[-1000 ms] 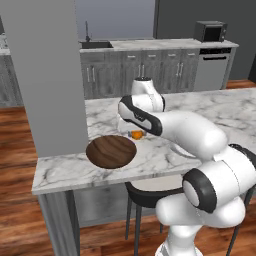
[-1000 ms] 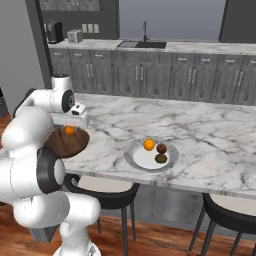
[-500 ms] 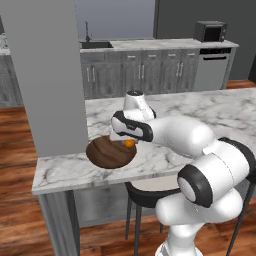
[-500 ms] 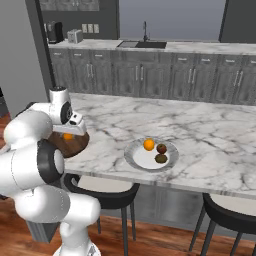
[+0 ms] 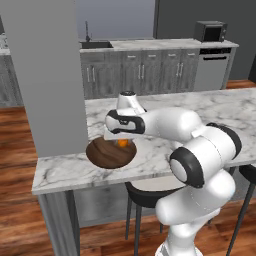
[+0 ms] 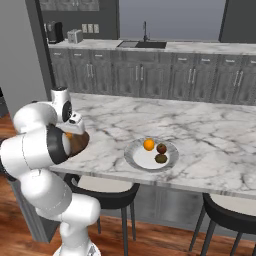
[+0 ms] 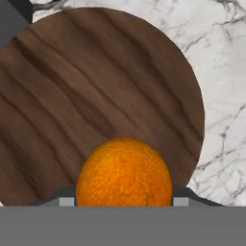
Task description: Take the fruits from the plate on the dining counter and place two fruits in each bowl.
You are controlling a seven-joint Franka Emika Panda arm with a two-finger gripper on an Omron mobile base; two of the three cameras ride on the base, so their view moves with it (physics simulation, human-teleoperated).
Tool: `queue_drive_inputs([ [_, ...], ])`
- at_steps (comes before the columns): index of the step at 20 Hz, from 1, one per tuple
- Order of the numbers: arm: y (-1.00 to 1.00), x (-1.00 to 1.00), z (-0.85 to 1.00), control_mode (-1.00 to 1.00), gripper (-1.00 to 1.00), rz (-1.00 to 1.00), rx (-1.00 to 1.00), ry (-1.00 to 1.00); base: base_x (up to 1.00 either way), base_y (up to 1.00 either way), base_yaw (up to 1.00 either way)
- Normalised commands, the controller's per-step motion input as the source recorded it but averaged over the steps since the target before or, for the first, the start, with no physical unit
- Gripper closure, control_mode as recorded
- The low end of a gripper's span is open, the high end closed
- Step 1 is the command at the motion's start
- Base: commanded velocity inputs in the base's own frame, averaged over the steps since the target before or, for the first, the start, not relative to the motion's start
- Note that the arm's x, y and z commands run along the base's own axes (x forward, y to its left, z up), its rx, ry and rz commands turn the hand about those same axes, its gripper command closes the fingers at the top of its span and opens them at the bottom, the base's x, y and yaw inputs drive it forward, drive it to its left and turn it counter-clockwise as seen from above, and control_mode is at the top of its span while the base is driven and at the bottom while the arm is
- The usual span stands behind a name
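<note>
An orange (image 7: 124,172), round with a dimpled skin, sits clamped between the gripper (image 5: 123,143) fingers, low over the dark wood-grained bowl (image 7: 91,96). In the hand view the fruit hangs over the bowl's near side, with broad streaked grain spreading beyond it and the bowl's curved rim meeting veined marble on one side. The bowl (image 5: 111,152) rests near the end of the counter (image 5: 165,150), close to its front edge and to a grey pillar (image 5: 47,75) that stands just beside it, so room is tight on that side. Farther along the slab, well apart from the bowl, the plate (image 6: 151,154) lies near the front edge with open marble all round it. On it are three small round fruits: another orange (image 6: 148,144), a reddish-brown one (image 6: 161,148) and a dark olive one (image 6: 160,158), close together. The plate is shallow and white with a grey rim. Dark stools (image 6: 102,187) stand under the counter's overhang.
</note>
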Motion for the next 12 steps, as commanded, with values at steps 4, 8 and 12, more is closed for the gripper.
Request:
queue_drive_inputs([
  [4, 0.2, 0.0, -0.05, -1.0, 1.0, 0.0, 0.0, 0.0, 0.0, 0.0, 0.0],
  [8, 0.03, 0.0, -0.39, -1.0, 1.0, 0.0, 0.0, 0.0, 0.0, 0.0, 0.0],
  [12, 0.0, 0.0, -0.67, -1.0, 1.0, 0.0, 0.0, 0.0, 0.0, 0.0, 0.0],
])
